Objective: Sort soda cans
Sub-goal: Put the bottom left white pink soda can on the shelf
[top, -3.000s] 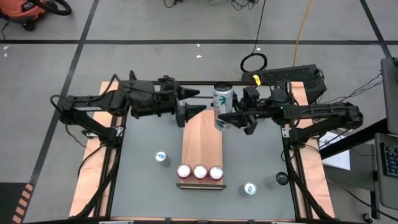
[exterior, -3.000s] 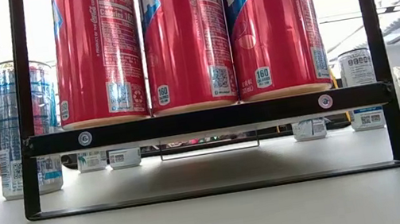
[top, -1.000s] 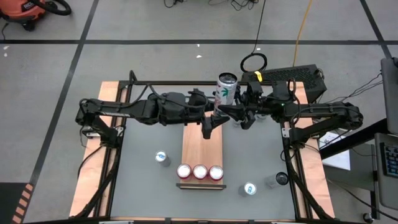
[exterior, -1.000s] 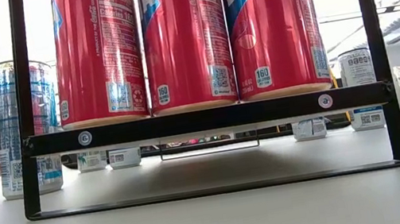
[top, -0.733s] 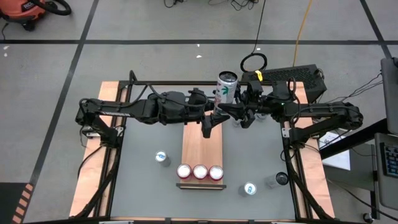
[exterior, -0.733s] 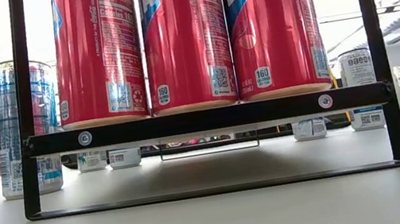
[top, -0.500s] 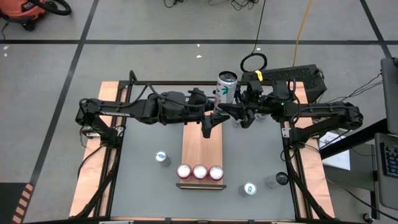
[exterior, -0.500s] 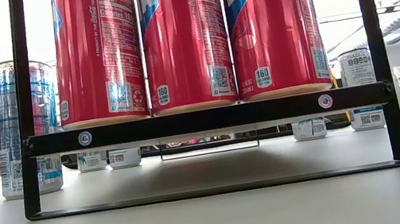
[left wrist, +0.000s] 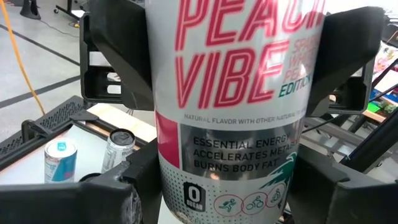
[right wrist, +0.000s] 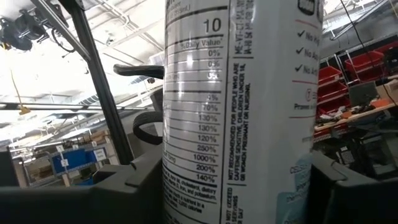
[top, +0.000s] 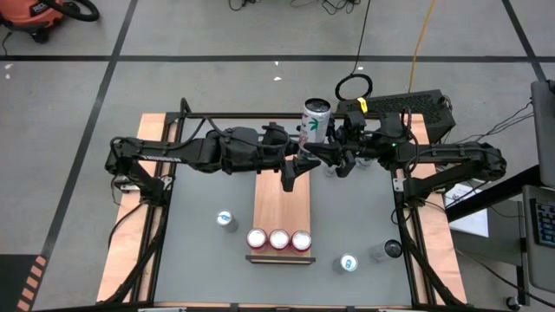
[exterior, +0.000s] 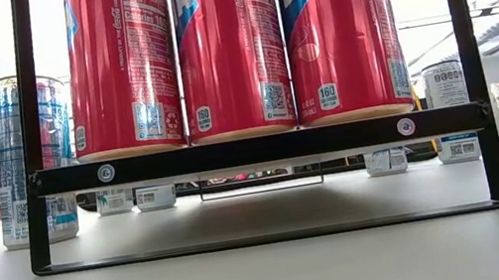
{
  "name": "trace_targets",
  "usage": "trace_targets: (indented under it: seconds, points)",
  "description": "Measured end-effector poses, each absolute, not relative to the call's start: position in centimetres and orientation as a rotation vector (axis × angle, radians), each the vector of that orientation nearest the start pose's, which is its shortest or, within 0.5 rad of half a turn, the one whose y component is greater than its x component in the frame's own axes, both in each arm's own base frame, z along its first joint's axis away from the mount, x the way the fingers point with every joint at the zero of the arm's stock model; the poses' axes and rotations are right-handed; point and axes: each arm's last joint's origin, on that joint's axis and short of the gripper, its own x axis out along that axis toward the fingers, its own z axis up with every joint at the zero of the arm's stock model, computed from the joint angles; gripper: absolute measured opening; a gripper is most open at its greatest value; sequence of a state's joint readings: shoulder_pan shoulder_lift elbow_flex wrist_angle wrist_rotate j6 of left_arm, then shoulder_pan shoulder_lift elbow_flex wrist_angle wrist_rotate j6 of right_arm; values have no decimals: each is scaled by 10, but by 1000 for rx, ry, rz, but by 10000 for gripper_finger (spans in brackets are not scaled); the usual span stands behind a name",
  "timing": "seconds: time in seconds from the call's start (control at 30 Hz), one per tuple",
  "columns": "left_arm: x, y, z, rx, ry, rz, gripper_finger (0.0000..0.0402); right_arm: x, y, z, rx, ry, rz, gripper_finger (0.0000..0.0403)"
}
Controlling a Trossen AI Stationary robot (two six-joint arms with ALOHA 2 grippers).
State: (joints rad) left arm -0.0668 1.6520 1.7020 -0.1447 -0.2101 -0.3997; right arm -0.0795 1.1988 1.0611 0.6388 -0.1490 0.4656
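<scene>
A tall silver-grey can with pink lettering is held upright in the air above the far end of the grey desk, caught between both arms. The left gripper has its jaws closed around the can's lower body, and the right gripper clamps it from the opposite side, jaws part-open on its width. Three red cans with silver tops stand in a row at the near end of a wooden board, inside a black frame.
</scene>
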Motion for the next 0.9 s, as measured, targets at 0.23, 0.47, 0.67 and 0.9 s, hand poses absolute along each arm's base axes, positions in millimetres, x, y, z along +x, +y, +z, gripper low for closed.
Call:
trace_targets:
  seconds: [0.23, 0.47, 0.67, 0.9]
  points:
    - [378, -20, 430, -351, 70, 144, 244, 250, -15, 430, 485, -453, 208, 273]
    - [377, -19, 431, -290, 66, 166, 244, 233, -15, 455, 459, -345, 162, 328]
    - [377, -16, 431, -223, 57, 246, 244, 216, -20, 490, 426, -284, 112, 338]
    - [379, -14, 427, -228, 69, 305, 244, 189, -18, 524, 302, -168, 65, 337]
